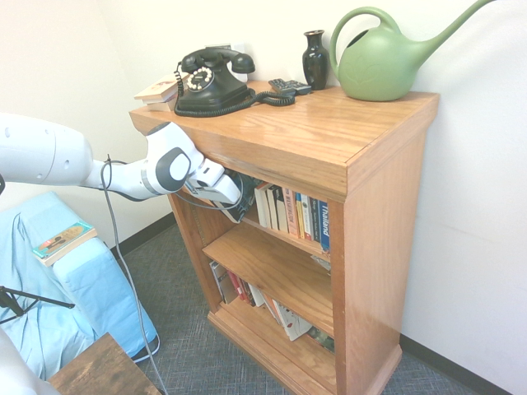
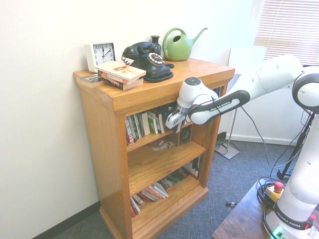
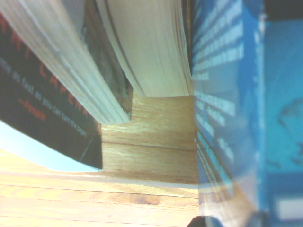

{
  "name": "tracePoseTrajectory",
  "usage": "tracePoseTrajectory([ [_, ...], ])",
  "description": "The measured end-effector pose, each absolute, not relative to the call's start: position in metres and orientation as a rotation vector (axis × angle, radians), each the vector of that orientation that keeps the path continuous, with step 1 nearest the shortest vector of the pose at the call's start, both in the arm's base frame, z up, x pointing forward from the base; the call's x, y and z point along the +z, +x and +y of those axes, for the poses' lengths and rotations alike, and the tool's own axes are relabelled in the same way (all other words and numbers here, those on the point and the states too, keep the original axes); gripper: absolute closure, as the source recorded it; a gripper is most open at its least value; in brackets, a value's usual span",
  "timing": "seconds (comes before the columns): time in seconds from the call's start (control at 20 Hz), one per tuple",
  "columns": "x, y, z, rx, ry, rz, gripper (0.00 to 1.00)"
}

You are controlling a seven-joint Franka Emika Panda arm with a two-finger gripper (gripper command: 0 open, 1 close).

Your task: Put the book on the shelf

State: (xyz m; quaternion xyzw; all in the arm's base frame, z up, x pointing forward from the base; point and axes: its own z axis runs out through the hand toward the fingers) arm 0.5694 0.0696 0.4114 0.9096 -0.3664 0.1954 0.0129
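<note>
On the top board of the shelf stood a telephone, a vase and a watering can along the wall, with a stack of books and a clock at the far end. The gripper reached into the top tier — holding the book beside a row of upright books. More books lay in the bottom tier. On a covered seat beside the shelf lay another book — apart from the rest.

White walls, grey carpet, window blinds
</note>
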Motion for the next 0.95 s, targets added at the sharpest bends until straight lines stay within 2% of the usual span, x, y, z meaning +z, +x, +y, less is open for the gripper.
tracePoseTrajectory([
  [0.55,0.419,0.561,0.059,0.651,2.831,-1.155,0.00],
  [0.95,0.435,0.460,0.062,0.660,2.886,-1.118,0.00],
])
